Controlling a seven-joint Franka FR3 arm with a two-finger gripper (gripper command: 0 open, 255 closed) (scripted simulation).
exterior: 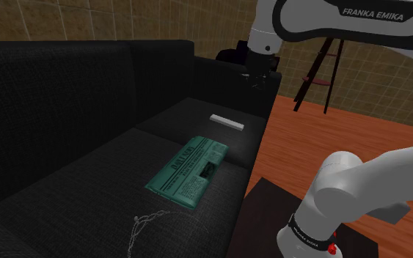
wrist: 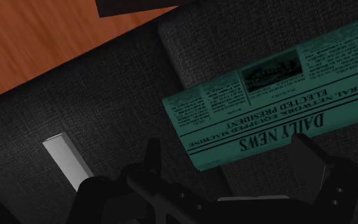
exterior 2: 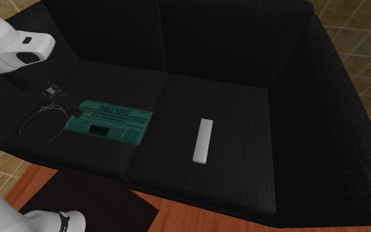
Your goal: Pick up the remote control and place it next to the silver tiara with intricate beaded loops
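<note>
We log a pale remote control [exterior 2: 203,140] lying flat on the black sofa [exterior 2: 243,112], a newspaper [exterior 2: 114,120] between it and the tiara [exterior 2: 42,115]; our gripper [wrist: 228,156] hangs above with fingers [wrist: 152,158] spread and empty, and since it is aimed beside the remote control, we judge it may pinch paper instead.

Black fabric sofa [exterior: 65,110], two seat cushions [exterior 2: 217,99]. Shoulder view: pale grey remote control [exterior: 227,122] flat on far one. Green "Daily News" newspaper [exterior: 190,171] flat on near one, by seam. Thin wire tiara [exterior: 147,220] nearer still, close to newspaper, well apart from remote control.
</note>
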